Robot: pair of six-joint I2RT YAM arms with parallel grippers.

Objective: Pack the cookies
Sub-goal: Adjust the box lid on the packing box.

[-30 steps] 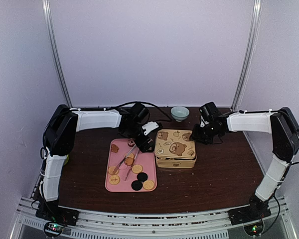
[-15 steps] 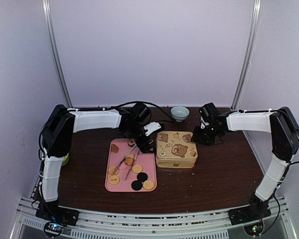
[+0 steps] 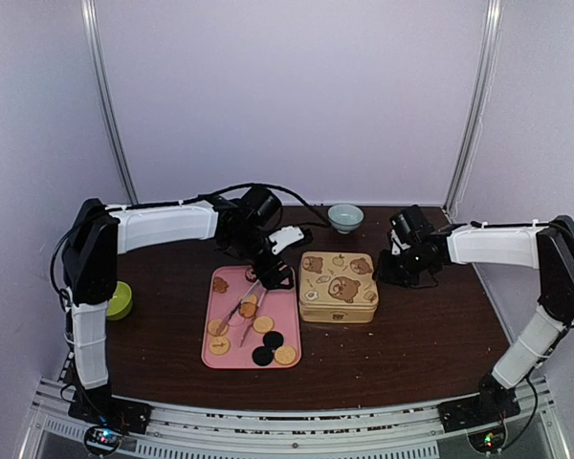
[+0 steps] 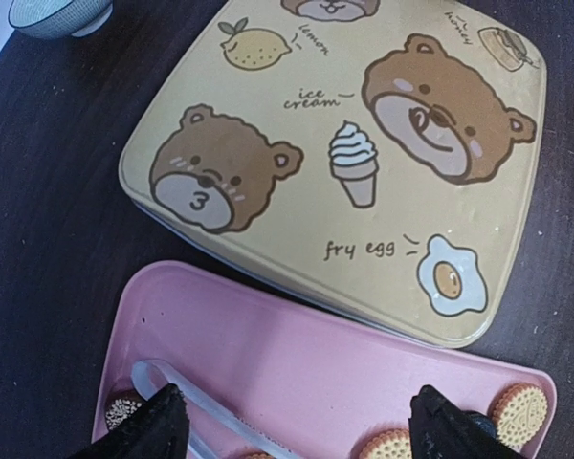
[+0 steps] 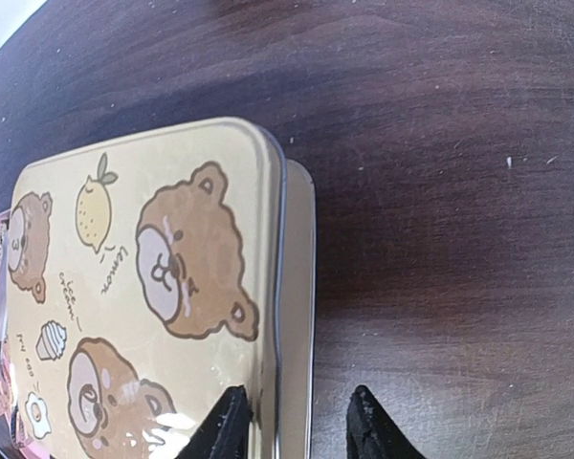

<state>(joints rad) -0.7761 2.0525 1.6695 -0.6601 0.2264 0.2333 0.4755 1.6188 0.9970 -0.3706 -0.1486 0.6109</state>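
Note:
Several cookies [image 3: 263, 324] lie on the pink tray [image 3: 224, 364], tan ones and two black ones [image 3: 268, 345], with metal tongs [image 3: 241, 308] among them. The gold tin [image 3: 339, 285] with bear pictures stands shut to the tray's right. My left gripper [image 3: 274, 273] hovers open over the tray's far right corner. In the left wrist view its jaws [image 4: 301, 430] span bare tray [image 4: 306, 354], the tongs [image 4: 196, 402] and cookies [image 4: 519, 413]. My right gripper [image 5: 297, 426] is partly open and straddles the tin's right rim [image 5: 292, 316], one finger over the lid.
A pale blue bowl [image 3: 344, 217] stands behind the tin at the table's back. A green round object [image 3: 121, 299] sits at the left near the left arm. Dark wooden table [image 3: 430, 335] lies on all sides, with side rails and walls close by.
The left arm's elbow has swung out to the left, uncovering the green object, while its gripper stayed over the tray's corner. The right gripper has shifted slightly lower along the tin's right edge.

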